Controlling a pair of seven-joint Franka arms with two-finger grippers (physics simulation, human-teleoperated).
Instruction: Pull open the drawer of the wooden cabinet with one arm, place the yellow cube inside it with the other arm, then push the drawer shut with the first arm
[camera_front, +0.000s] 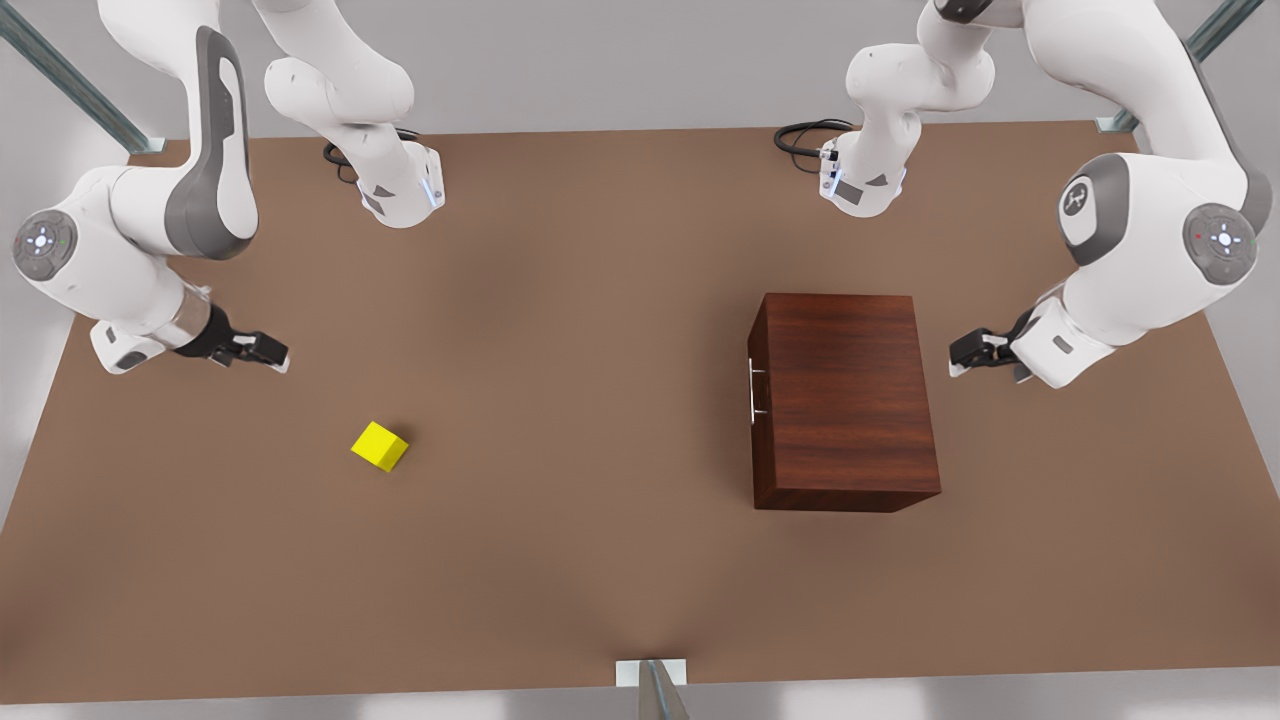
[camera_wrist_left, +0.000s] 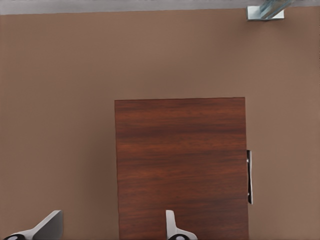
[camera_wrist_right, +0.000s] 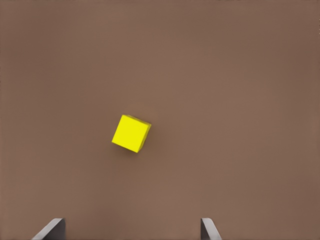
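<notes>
Left hand (camera_front: 968, 357): hovering off the counter (camera_front: 560, 300) just beside the wooden cabinet (camera_front: 845, 400), on the side away from the handle, at the front view's right. Fingers (camera_wrist_left: 172, 227) spread apart, nothing between them, seen in the left wrist view above the cabinet top.

Right hand (camera_front: 262, 352): hanging at the front view's left, near the yellow cube (camera_front: 380, 445) but clear of it. Fingers (camera_wrist_right: 210, 230) wide apart and empty, the cube lying on the bare counter ahead of them, turned at an angle to the counter edges.

Step in hand, by judgement: the very start, nothing begun. Drawer (camera_front: 756, 400) flush with the cabinet front, silver bar handle (camera_front: 752, 392) facing the front view's left, toward the cube. Cube well apart from the cabinet.

Next move, likely: bringing the left hand over or around the cabinet to the handle side, lining the fingers across the thin bar, closing, then pulling straight out toward the front view's left. Little room for error on so slim a bar. Right hand meanwhile free to drop over the cube, with a wrist turn probably needed to match its skewed faces.

Hard to make out: drawer face seen only edge-on as a narrow strip, so its seams and depth unclear. Interior hidden. Fingertips cut off at the frame edge in both wrist views.
</notes>
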